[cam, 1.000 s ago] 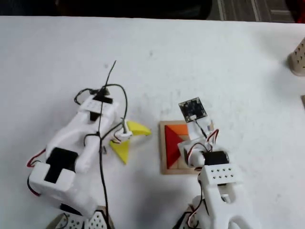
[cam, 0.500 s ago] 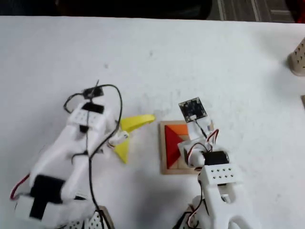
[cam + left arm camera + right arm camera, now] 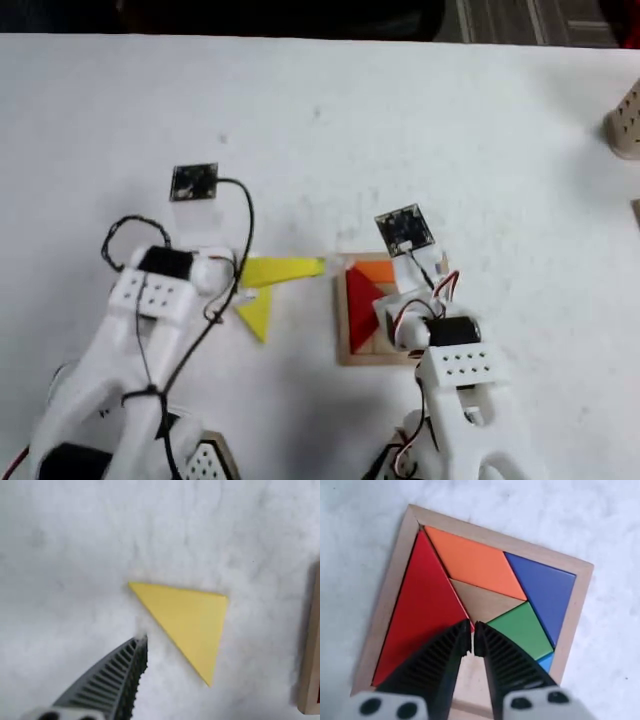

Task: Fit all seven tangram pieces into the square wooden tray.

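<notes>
Right fingers (image 3: 447, 655): together, only a thin slit between the ribbed faces, and nothing clamped. The tips hang over the tray where the red triangle meets the tan one.
Left fingers (image 3: 122, 672): apart. One ribbed finger shows with nothing against its toothed face, and it holds nothing. Its tip is close beside an edge of the yellow triangle, not touching it.
Yellow triangle (image 3: 187, 617): lies flat on the surface, outside the tray. In the high view it sits between the left arm and the tray (image 3: 257, 315).
Tray (image 3: 506, 543): square and wooden, flat on the surface under the right arm. Its edge is near one corner of the yellow triangle.
Pieces in tray: red triangle (image 3: 422, 605) along one side, orange parallelogram (image 3: 475, 565), blue triangle (image 3: 545, 590), green square (image 3: 522, 630), tan triangle (image 3: 482, 602), and a light blue piece (image 3: 545, 662) partly hidden. Bare tray floor shows beneath the fingers.
Arms: left arm (image 3: 140, 320) and right arm (image 3: 455, 370), both white, side by side.
Surface (image 3: 400, 130): white.
</notes>
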